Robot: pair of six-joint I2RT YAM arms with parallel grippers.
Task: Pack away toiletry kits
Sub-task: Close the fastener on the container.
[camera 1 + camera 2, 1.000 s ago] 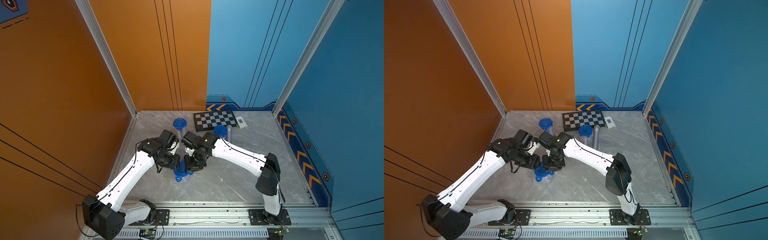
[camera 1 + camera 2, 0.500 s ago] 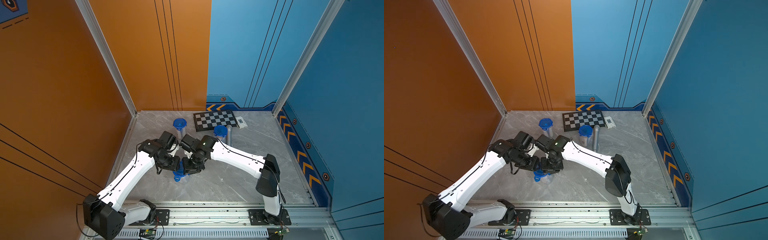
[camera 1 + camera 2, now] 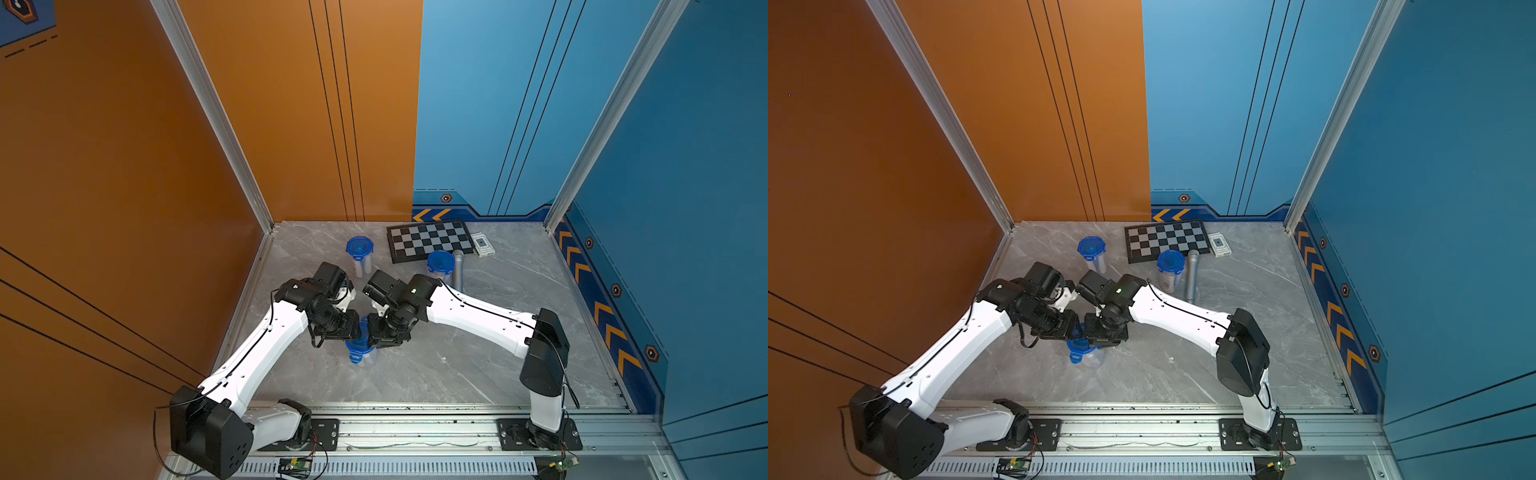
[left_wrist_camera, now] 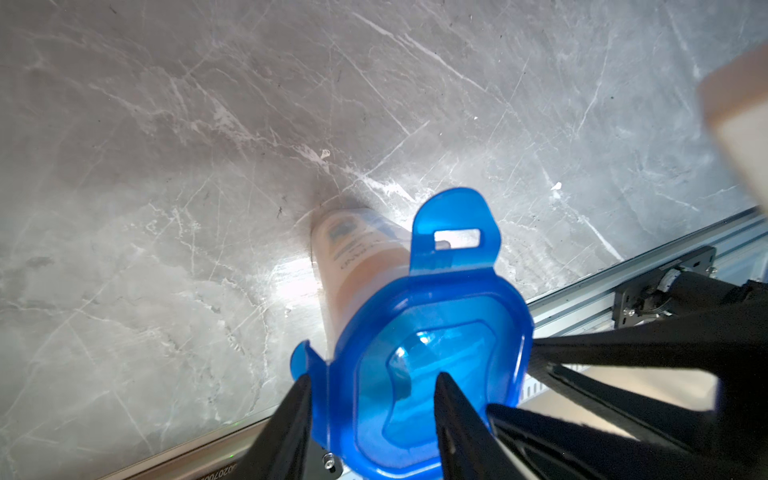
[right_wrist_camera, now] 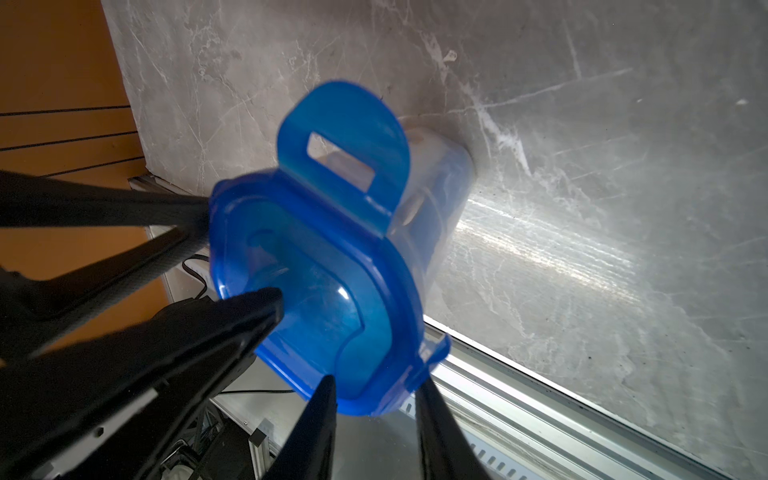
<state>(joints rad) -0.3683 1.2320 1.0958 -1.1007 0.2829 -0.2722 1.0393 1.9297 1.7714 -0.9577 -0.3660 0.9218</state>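
Near cup [image 3: 360,353]: stands mid-tabletop [image 3: 457,365], between both arms; blue lid [image 4: 415,324] on, tabs lifted.
Left end effector [image 4: 374,376]: part open at lid's left rim.
Right end effector [image 5: 374,378]: part open at lid's right rim.
Far left cup [image 3: 359,249], far right cup [image 3: 440,264]: upright, lidded.

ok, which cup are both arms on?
The front cup, nearest the rail: left fingers and right fingers straddle its blue lid. The other two stand apart at the back.

I get no legible txt: label [image 4: 344,239] in the cup [image 4: 332,307] too blurry; only orange chevrons [image 3: 422,215] on back wall trim [image 3: 461,209].
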